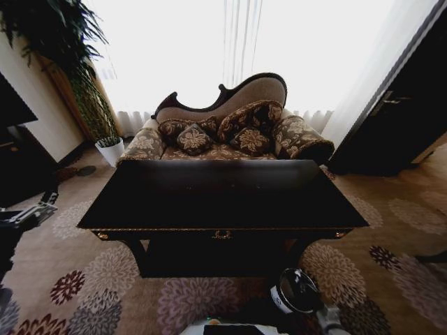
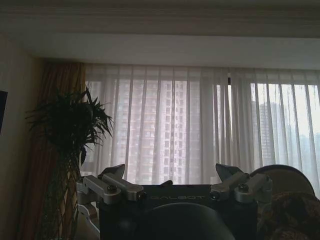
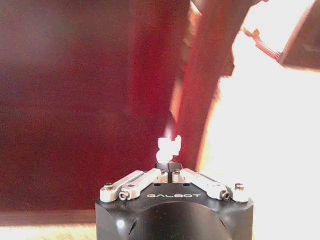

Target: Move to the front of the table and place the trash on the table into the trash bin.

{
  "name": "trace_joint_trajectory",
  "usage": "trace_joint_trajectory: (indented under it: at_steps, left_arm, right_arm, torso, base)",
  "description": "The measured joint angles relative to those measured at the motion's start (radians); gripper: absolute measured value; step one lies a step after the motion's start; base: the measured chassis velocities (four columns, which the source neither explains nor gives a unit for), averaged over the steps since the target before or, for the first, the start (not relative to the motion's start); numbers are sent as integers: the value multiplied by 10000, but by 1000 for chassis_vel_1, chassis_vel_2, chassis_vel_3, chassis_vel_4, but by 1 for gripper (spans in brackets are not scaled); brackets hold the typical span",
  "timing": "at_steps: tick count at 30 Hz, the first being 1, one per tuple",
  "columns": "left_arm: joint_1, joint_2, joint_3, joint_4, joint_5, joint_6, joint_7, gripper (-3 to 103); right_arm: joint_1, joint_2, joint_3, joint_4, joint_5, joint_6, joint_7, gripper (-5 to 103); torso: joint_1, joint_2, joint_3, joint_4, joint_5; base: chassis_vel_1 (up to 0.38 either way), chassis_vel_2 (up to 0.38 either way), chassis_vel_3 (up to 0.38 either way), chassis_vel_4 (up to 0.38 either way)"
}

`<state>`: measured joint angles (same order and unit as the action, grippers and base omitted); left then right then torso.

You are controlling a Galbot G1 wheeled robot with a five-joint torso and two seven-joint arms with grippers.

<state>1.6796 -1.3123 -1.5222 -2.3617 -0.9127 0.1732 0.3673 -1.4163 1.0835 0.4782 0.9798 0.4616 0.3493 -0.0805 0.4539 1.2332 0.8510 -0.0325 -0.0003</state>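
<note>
Ahead, the table [image 1: 222,197] stands on floral carpet [image 1: 84,279] before a sofa [image 1: 230,125].

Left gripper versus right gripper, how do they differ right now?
The left gripper is open, fingers spread wide; the right gripper is shut. The left gripper holds nothing and faces the curtained window; the right gripper pinches a small white lump, apparently tissue. Both have black bodies with silver finger links.
</note>
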Motion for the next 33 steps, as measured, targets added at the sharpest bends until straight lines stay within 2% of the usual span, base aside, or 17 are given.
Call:
trace_joint_trajectory:
  at_steps: [10,19,21,22,23,27,29,33]
  left_arm:
    - [228,-170,-170,-97,15,7,-7,100]
    - [302,-203,-209,-119,70,8,-12,100]
    - [333,-202,-237,-120,72,8,-12,100]
    - [345,-203,-241,-119,73,9,-12,100]
    - [345,-203,-241,-119,73,9,-12,100]
    - [367,-187,-246,-115,76,9,-12,100]
    - [368,-173,-247,-113,76,9,-12,100]
    - [363,-131,-242,-99,76,8,-12,100]
  right_arm:
    - [837,25,-374,-1138,187,-512,207,0]
    - [1642,-61,-749,-2283,282,-546,-72,0]
    - [1687,-24,-836,-2290,399,-614,-285,-3]
    - [1696,16,-851,-2290,400,-618,-318,2]
    - [1696,16,-851,-2290,400,-618,-318,2]
    - [1730,155,-854,-2392,278,-592,-367,24]
    - [1727,161,-848,-2421,248,-578,-375,24]
    - [1689,162,-808,-2454,209,-545,-378,46]
  torso:
    - [0,0,0,-1,0]
    - [1,0,0,0,-3]
    - [0,0,0,1,0]
    - [0,0,0,-1,0]
    - [0,0,0,-1,0]
    - [0,0,0,1,0]
    - [0,0,0,0,1]
    - [0,0,-1,0,1]
  base:
    - [0,0,0,0]
    - [0,0,0,0]
    - [0,0,0,0]
    - [0,0,0,0]
    - [0,0,0,0]
    - [0,0,0,0]
    - [0,0,0,0]
    - [0,0,0,0]
